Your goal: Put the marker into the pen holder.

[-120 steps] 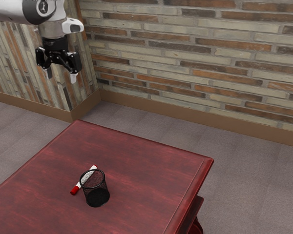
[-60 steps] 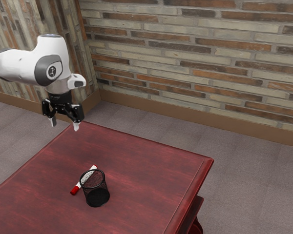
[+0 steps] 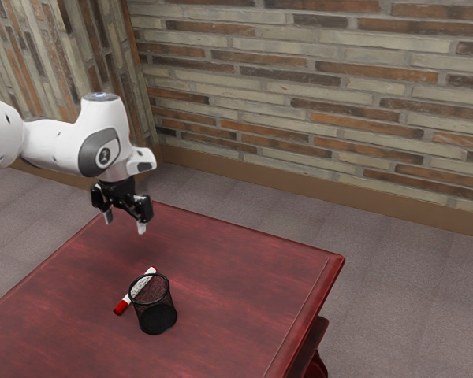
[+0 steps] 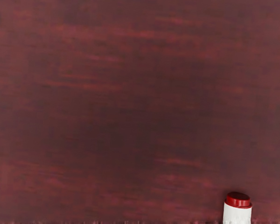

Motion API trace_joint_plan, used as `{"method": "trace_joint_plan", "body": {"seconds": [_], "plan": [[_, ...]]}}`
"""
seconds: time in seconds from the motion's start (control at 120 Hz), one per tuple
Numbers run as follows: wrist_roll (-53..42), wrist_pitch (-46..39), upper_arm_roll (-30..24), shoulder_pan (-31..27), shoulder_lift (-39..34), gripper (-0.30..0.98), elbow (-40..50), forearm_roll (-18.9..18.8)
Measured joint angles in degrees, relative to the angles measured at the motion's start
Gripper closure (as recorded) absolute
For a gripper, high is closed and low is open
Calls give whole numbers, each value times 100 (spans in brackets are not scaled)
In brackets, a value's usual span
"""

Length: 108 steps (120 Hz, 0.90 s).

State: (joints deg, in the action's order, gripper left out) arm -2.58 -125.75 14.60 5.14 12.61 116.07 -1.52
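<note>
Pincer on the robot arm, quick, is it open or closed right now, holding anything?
Pincer: open, holding nothing, above the table.

Marker (image 3: 127, 299), pen holder (image 3: 158, 316) on table (image 3: 236, 291), perhaps touching.

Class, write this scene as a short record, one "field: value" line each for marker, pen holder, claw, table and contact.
Marker: white with red ends, lying outside the holder
Pen holder: black mesh, upright
Claw: open, raised, holding nothing
Table: reddish, bearing marker and holder
Marker-holder contact: cannot tell
</note>
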Motion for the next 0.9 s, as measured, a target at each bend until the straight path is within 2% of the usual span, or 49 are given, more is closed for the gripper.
{"method": "trace_joint_plan", "body": {"seconds": [0.175,0.35,0.783,0.9], "plan": [[-119,-496,-202,3,-386,0,749,2],[-193,-787,-400,-1,-533,0,1071,4],[-240,-1392,-613,-4,-419,0,1598,40],[-248,-1492,-620,-19,-188,0,1444,50]]}}
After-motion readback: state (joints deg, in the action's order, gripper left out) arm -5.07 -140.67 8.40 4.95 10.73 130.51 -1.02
